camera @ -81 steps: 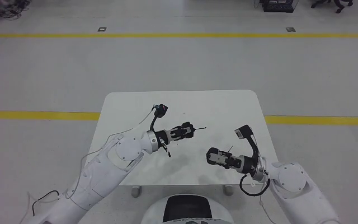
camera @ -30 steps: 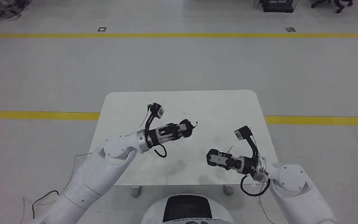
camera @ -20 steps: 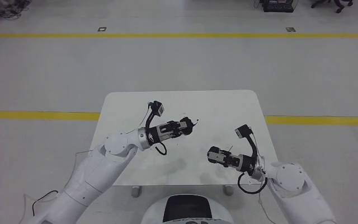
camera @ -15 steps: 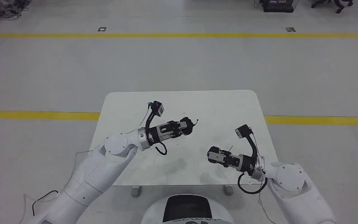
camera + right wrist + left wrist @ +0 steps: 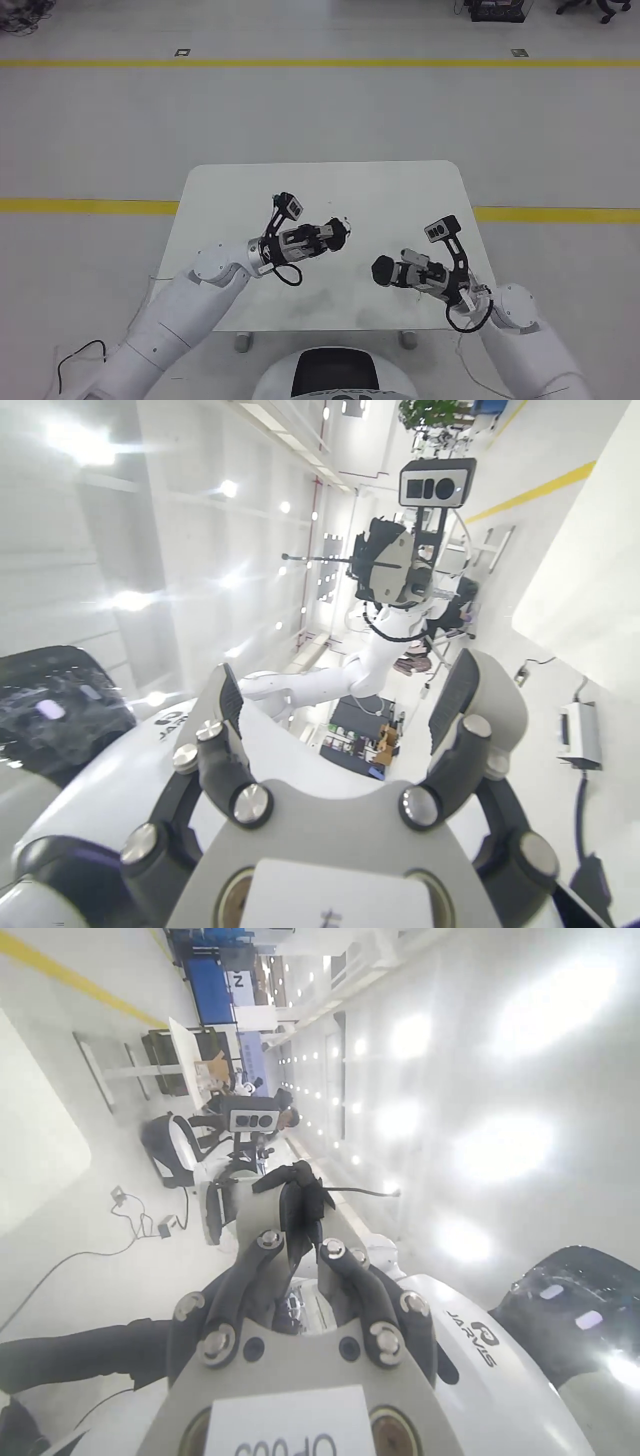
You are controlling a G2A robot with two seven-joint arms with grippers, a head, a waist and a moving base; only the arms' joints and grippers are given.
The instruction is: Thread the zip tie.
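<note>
I see both wrists turn. Left pincer (image 5: 300, 1200), clenched on the zip tie (image 5: 360, 1190), is now above centre of the worktop (image 5: 400, 190). Right pincer (image 5: 345, 675), released, is closer and facing it. Aligned for threading, I reckon; not started.

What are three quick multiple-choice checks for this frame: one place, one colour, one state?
1. Where is the zip tie?
A) lying on the table
B) in the left gripper
C) in the right gripper

2. Its colour?
A) white
B) black
C) yellow

3. Right gripper's jaws?
A) open, empty
B) shut on the zip tie
C) shut, empty

Answers:
1 B: it sticks out of the left gripper's shut jaws, off the table.
2 B: black against the pale room.
3 A: wide gap, nothing between.
</note>
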